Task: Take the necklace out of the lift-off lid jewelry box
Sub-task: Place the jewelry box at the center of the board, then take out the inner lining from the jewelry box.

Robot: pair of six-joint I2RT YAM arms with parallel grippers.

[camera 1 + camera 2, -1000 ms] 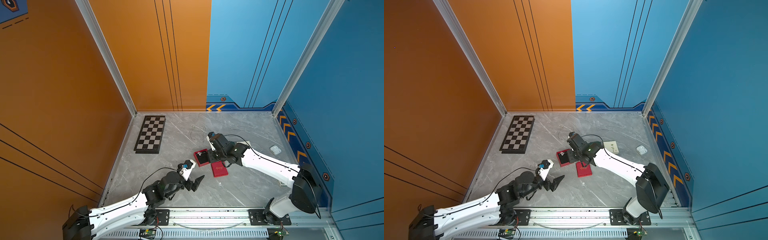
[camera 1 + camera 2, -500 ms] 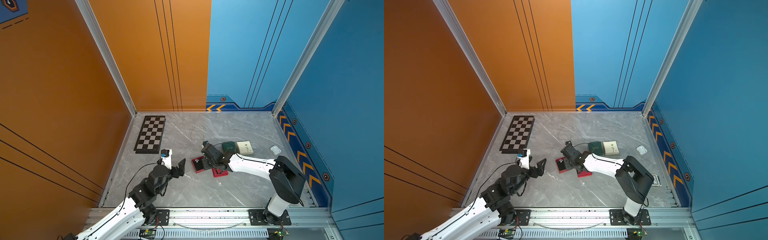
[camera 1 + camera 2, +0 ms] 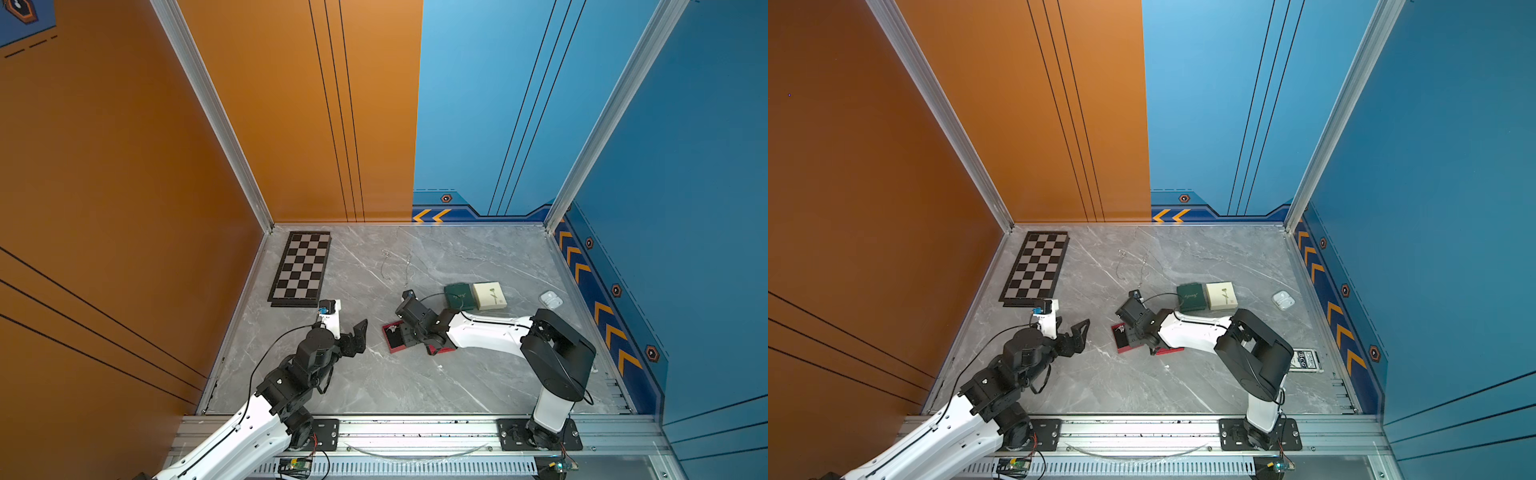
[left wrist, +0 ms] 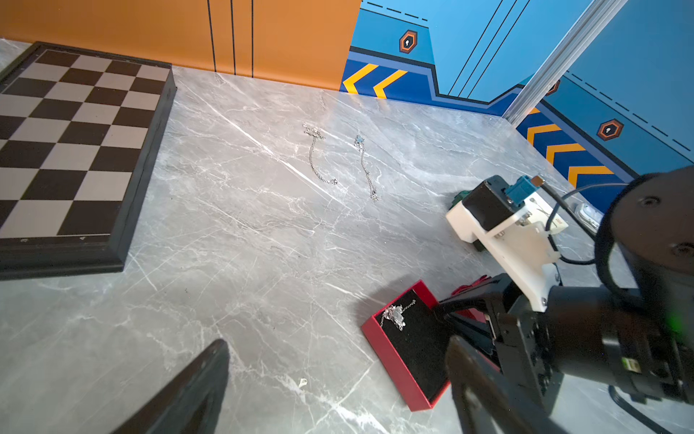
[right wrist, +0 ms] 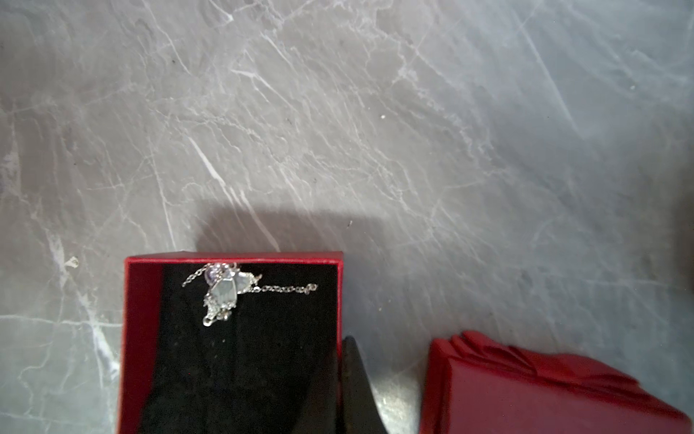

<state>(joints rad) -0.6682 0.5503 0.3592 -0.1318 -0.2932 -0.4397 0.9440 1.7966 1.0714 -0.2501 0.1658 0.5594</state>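
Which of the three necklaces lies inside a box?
The bunched necklace on the black lining of the open red box; the other two necklaces lie stretched out on the table.

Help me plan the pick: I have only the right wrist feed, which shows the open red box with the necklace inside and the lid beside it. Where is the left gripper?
Observer: The left gripper hangs open beside the red box, on the side away from the lid, touching nothing.
Operator: Is any other jewellery out?
Observer: Yes. A loose chain and a second loose chain lie on the table, farther from the arm bases than the box.
Operator: Any other boxes?
Observer: A green box and a cream box sit side by side beyond the right arm.
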